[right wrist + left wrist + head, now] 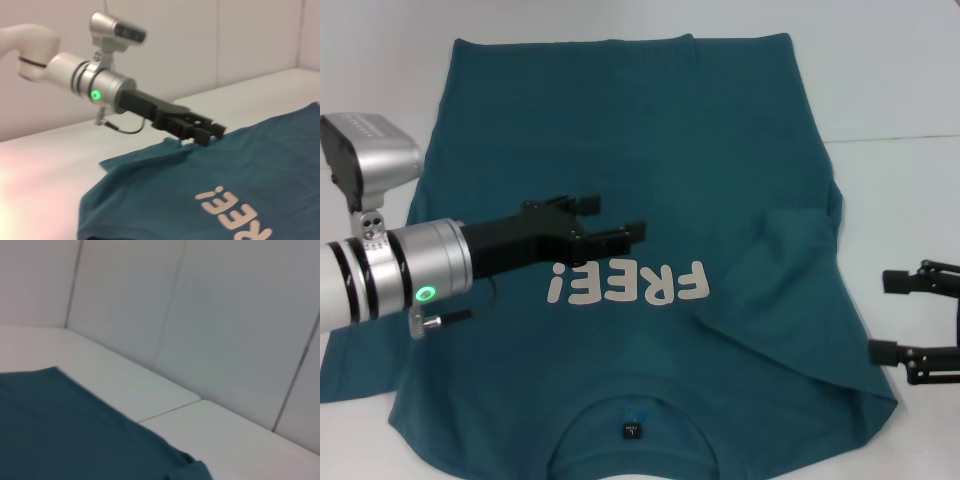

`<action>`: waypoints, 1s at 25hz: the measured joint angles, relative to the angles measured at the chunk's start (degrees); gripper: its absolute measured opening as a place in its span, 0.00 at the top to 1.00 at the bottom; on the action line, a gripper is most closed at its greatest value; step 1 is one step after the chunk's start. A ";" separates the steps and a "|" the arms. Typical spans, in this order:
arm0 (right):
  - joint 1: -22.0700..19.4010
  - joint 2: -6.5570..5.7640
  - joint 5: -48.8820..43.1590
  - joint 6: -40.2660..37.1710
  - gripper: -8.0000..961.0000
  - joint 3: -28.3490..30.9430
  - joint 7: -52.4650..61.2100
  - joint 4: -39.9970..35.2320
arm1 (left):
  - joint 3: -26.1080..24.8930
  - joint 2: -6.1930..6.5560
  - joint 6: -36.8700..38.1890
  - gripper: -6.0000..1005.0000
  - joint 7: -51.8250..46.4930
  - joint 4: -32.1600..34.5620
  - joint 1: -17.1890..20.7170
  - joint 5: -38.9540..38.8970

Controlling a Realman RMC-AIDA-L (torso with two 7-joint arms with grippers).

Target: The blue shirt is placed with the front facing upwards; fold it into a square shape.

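Head view looking down on blue shirt (650, 150), right wrist low, sideways, sharing it (280, 165)

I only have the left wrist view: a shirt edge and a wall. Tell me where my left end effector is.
Observer: The left end effector hovers over the blue shirt, just beyond the FREE! lettering.
Operator: Report the right arm.
Observer: The right end effector sits open beside the shirt's right edge, over the table.
Operator: Describe the sleeves.
Observer: The right sleeve is folded in over the chest; the left sleeve lies spread out.
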 joint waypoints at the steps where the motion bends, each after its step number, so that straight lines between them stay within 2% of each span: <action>1: -0.08 -0.02 0.12 0.16 0.04 1.08 -1.02 0.73 | 0.00 0.09 -0.18 0.13 -1.06 0.25 0.17 0.15; 5: 0.27 -0.04 0.28 0.57 0.04 4.37 -3.74 3.06 | 0.36 0.52 -2.34 0.13 -8.51 3.14 1.66 0.96; 11: 1.14 -0.03 0.89 0.87 0.04 5.04 -4.67 5.39 | 0.29 0.69 -3.86 0.13 -22.30 8.86 3.71 6.20; 19: 3.08 0.03 1.23 3.03 0.04 5.09 -5.69 9.39 | 0.13 1.00 -4.64 0.13 -42.26 17.20 6.33 18.48; 25: 4.61 -0.11 1.24 4.08 0.04 4.87 -7.48 12.88 | 0.54 1.16 -1.11 0.13 -55.95 24.42 7.63 27.94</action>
